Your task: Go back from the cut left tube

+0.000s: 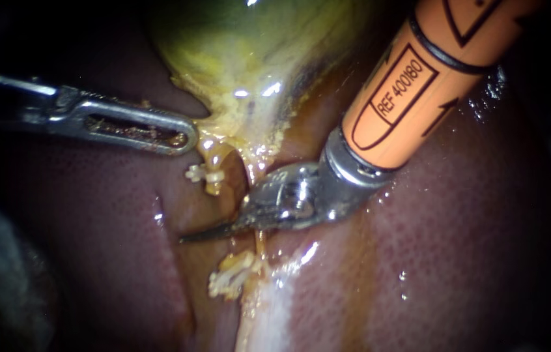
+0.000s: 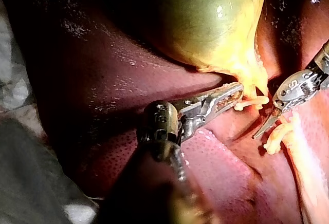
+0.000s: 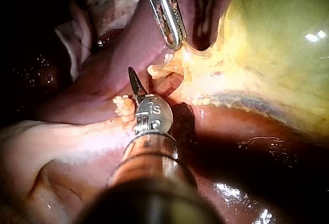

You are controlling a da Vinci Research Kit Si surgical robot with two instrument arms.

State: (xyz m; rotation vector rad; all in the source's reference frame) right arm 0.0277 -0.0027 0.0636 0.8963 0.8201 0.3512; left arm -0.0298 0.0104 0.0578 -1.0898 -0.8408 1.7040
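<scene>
Because the cut left tube [image 1: 215,163] hangs as a short amber stump from the neck of the gallbladder [image 1: 249,58], with a white clip [image 1: 201,175] across it and its other end held by more clips [image 1: 228,279] lower on the liver [image 1: 451,248], the danger now lies in the gap between the two ends, where the right instrument [image 1: 191,236] rests. Its curved blades are closed to a single point and hold nothing, but they lie across that gap with the tip past the stump and close under the upper clip. A withdrawal that sweeps sideways rather than along the shaft could hook that clip and loosen it, or scrape the back of the blades over the liver. A thin strand [image 1: 259,242] runs down beside the stump and passes behind the blades; it may be the other tube, though the view does not make that plain, and blades that opened during the retreat could nick it. Further out, the left instrument [image 1: 187,137] lies just beside the gallbladder's neck, its slotted jaws closed on tissue of the neck; it is near enough to the upper clip that any drift toward the stump would crowd the way out.
</scene>
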